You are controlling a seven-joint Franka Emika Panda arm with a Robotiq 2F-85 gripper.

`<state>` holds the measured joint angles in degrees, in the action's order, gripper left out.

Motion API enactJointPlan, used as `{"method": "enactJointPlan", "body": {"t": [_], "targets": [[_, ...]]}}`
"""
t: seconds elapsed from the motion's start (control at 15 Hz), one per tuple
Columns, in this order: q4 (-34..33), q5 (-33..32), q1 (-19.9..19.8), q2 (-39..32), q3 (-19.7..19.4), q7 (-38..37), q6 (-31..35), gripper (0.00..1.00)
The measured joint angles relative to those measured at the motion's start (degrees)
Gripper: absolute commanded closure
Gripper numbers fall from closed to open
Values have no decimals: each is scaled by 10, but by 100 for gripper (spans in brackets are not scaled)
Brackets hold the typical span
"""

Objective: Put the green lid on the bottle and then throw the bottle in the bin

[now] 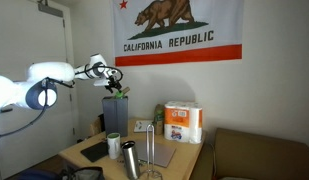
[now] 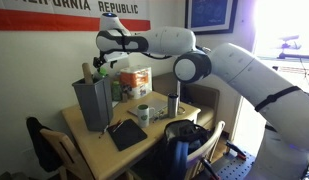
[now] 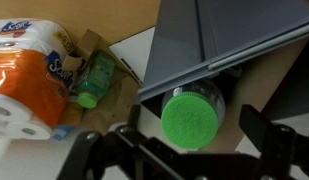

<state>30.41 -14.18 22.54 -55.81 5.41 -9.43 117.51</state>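
The bottle (image 3: 209, 88) is neck-up toward the wrist camera with the green lid (image 3: 191, 118) seated on its neck. It sits between the fingers of my gripper (image 3: 194, 125), which is open, with a gap showing on each side of the bottle. Below it is the open top edge of the tall dark grey-blue bin (image 3: 224, 40). In both exterior views my gripper (image 1: 115, 80) (image 2: 103, 58) is high above the table, over the bin (image 2: 91, 108), with the bottle (image 1: 120, 90) just under the fingers.
The white-and-orange paper-towel pack (image 3: 24, 75) (image 1: 182, 122) (image 2: 137, 78) stands beside the bin. Another green bottle (image 3: 94, 80) stands beside some cardboard. A steel tumbler (image 2: 173, 104), a white cup (image 2: 143, 114) and a black pad (image 2: 124, 133) are on the table.
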Motion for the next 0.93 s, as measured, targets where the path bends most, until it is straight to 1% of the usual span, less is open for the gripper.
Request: {"method": "enactJointPlan", "body": {"t": [0.07,0.13,0.47,0.73,0.93], "targets": [[-5,0,0,1,0,0,-5,0],[-16,3,0,0,-4,1,-23,0],[-98,27,-4,4,-25,24,-160,0],[-102,45,-27,35,-32,45,-243,0],[-103,53,-54,47,-25,59,-320,0]]}}
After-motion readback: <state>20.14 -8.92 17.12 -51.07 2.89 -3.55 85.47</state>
